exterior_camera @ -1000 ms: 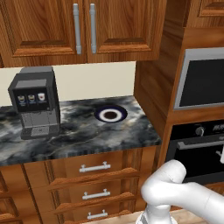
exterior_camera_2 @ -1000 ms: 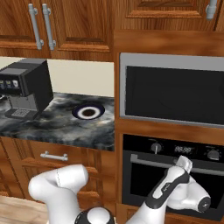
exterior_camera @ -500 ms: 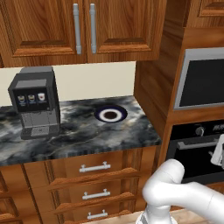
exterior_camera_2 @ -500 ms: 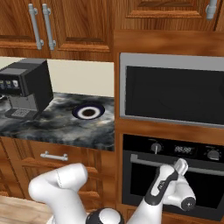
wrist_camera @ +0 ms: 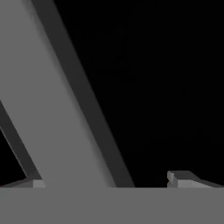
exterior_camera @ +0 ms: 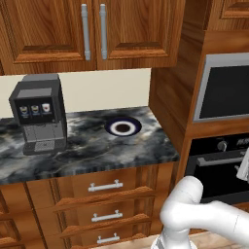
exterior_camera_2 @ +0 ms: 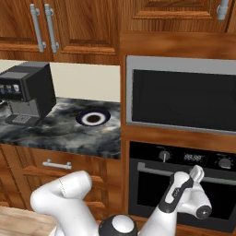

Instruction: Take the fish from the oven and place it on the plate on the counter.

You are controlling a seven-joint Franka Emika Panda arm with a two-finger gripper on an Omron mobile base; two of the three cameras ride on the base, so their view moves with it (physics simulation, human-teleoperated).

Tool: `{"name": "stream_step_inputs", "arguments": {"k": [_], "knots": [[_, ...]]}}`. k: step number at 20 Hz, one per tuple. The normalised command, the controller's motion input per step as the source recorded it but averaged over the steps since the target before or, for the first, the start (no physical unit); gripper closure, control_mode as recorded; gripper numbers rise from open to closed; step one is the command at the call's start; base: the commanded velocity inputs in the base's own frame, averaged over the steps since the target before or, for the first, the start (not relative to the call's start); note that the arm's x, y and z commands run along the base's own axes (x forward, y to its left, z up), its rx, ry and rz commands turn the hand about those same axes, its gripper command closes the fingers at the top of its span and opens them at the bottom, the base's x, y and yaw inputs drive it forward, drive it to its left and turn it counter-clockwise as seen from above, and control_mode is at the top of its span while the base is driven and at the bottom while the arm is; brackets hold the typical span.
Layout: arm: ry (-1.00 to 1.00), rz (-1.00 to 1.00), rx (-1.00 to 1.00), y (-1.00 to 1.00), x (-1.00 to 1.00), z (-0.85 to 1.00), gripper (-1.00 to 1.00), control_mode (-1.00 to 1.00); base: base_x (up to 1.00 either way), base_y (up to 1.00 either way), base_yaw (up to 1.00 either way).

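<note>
- The oven (exterior_camera_2: 182,189) sits low in the wooden tower, its door closed behind dark glass, so the fish inside cannot be seen; its heading and long axis cannot be told.
- The end effector (exterior_camera_2: 197,173) is raised against the door's upper edge, at the silver bar handle (exterior_camera_2: 156,171), and looks placed there to pull the door down first.
- In the hand view that handle (wrist_camera: 57,109) runs as a broad grey bar slanting from 11 o'clock to 5 o'clock across black glass, so the hand is rolled relative to it.
- The fingers (wrist_camera: 181,178) stand wide apart with the door's handle between them.
- The plate (exterior_camera: 123,127) lies flat on the bench (exterior_camera: 87,151), at about 10 o'clock from the oven door, near the tower's wall; that looks a short carry.
- A coffee machine (exterior_camera: 38,114) stands well apart, at 9 o'clock of the plate.
</note>
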Motion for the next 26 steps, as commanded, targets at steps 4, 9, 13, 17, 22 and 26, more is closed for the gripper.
{"name": "stream_step_inputs", "arguments": {"k": [4,9,13,17,22,26], "knots": [[-0.06,0.0,0.0,-0.13,0.18,-0.09,-1.0,-1.0,0.0,0.0,0.0],[-0.05,0.0,0.0,0.0,0.18,-0.08,-1.0,-1.0,0.0,0.0,0.0],[-0.01,0.0,0.0,0.0,0.29,-0.06,-1.0,-1.0,0.0,0.0,0.0],[0.0,0.0,0.0,0.01,0.2,-0.03,1.0,-1.0,0.0,0.0,0.0],[0.0,0.0,0.0,0.0,0.0,0.0,1.0,-1.0,0.0,0.0,0.0],[0.0,0.0,0.0,0.0,0.0,0.0,1.0,-1.0,0.0,0.0,0.0]]}}
